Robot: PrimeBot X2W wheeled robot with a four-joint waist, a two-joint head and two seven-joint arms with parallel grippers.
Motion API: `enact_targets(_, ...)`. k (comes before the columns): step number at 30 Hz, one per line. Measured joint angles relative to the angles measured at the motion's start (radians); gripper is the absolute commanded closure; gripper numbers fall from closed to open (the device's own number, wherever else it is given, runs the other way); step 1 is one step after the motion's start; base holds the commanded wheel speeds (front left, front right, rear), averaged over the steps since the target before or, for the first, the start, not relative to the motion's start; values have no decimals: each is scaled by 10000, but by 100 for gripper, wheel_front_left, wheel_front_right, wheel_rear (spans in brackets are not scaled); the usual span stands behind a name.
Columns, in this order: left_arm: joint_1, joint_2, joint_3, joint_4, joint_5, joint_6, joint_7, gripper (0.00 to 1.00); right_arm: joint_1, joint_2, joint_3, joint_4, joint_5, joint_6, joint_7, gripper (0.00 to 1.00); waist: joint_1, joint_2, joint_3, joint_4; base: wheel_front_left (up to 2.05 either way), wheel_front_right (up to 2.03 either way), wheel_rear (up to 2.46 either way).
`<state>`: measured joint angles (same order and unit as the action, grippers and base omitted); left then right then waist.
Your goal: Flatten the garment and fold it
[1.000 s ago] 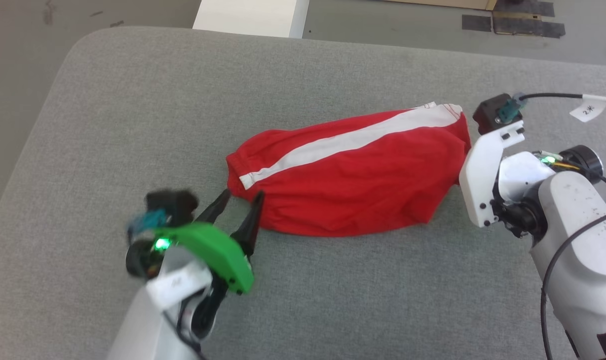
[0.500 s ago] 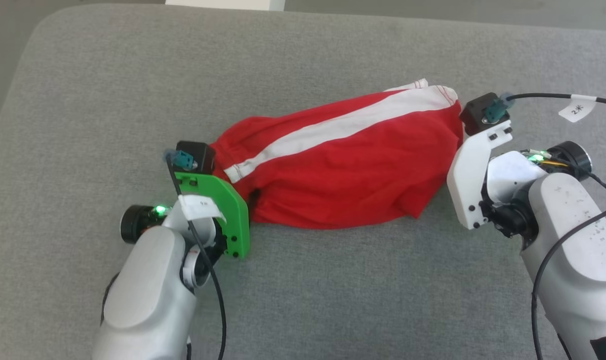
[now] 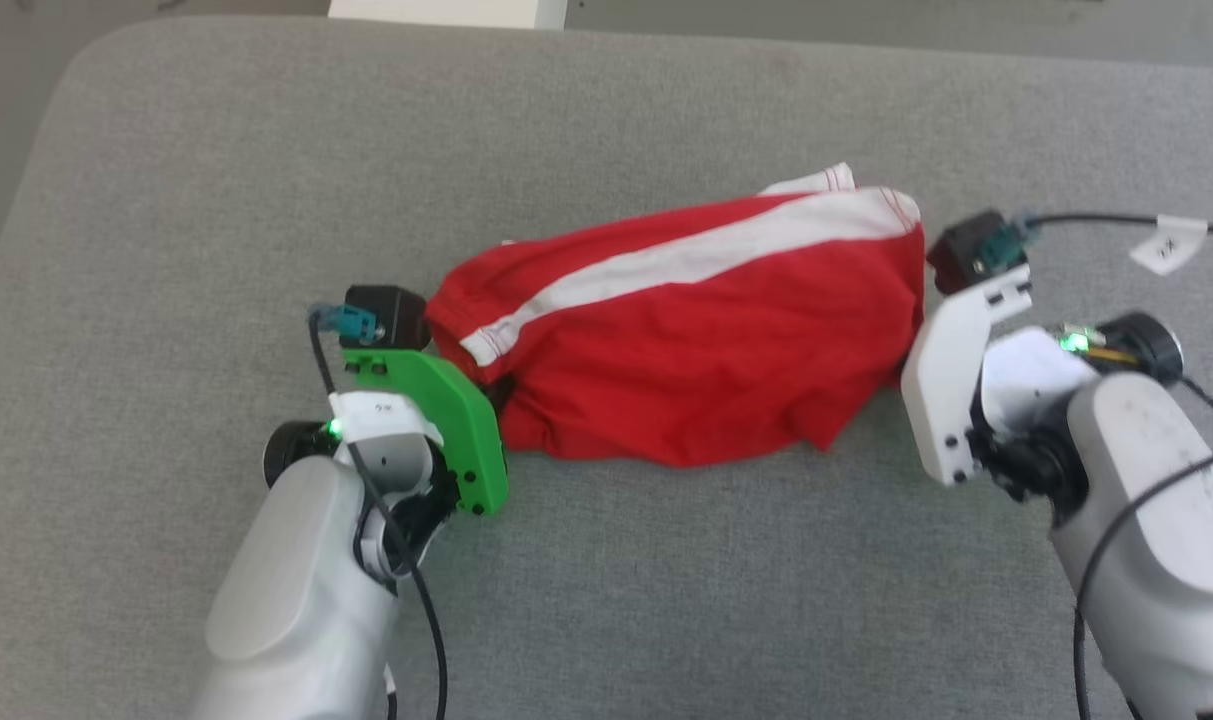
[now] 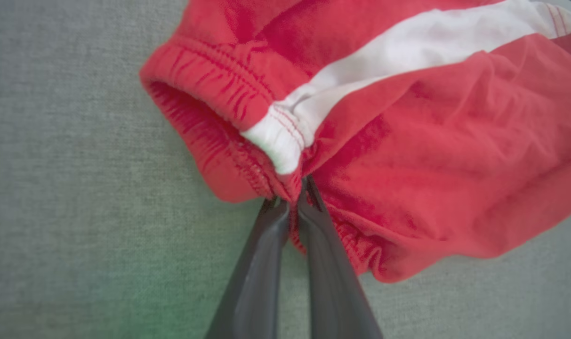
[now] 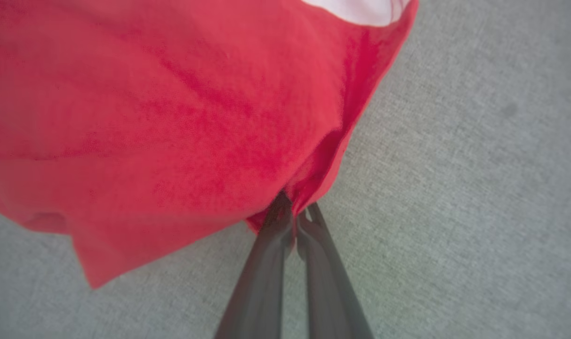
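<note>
The garment point(image 3: 706, 330), red shorts with a white stripe, lies bunched across the grey cushion point(image 3: 216, 200), waistband end at the left. My left gripper point(image 4: 292, 193) is shut on the gathered red waistband point(image 4: 247, 169), just below the white stripe's end point(image 4: 280, 141). In the head view the left gripper point(image 3: 501, 392) meets the garment's left end behind its green bracket. My right gripper point(image 5: 295, 212) is shut on the garment's point(image 5: 172, 132) red hem edge, and in the head view its tips are hidden behind the white bracket point(image 3: 951, 370) at the garment's right end.
The grey cushion's rounded far-left corner point(image 3: 86, 60) borders bare floor. A white block point(image 3: 446, 10) stands beyond the far edge. Black cables trail from both wrists, one bearing a paper tag point(image 3: 1166, 243). Grey fabric point(image 3: 666, 600) lies open in front of the garment.
My left gripper moved in from the front left to the waistband and closed on it. The right gripper stayed shut on the hem. The head camera tilted down.
</note>
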<state>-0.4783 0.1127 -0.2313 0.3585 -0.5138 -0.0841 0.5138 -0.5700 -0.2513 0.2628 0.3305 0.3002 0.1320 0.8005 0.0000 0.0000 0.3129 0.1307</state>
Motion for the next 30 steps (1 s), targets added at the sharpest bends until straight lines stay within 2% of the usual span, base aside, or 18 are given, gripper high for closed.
enact_targets(9, 1094, 286, 190, -884, -608, 12, 811, 100, 2159, -244, -694, -1522, 612, 0, 186, 100, 0, 0, -794, 12, 0, 0, 0)
enact_targets(21, 2645, 621, 385, -2575, -1057, 888, 2337, 100, 5140, -31, -1726, -3770, 802, 0, 1312, 100, 0, 0, -1668, -250, 0, 0, 0)
enact_targets(25, 2987, 759, 414, -2677, -1053, 1041, 2336, 100, 5768, 234, -1831, -4094, 780, 0, 1498, 100, 0, 0, -1755, -337, 0, 0, 0)
enact_targets(30, 3159, 746, 345, -2102, -1055, 1045, 2217, 100, 6008, 545, -1975, -3848, 665, 0, 1348, 100, 0, 0, -1711, -405, 0, 0, 0)
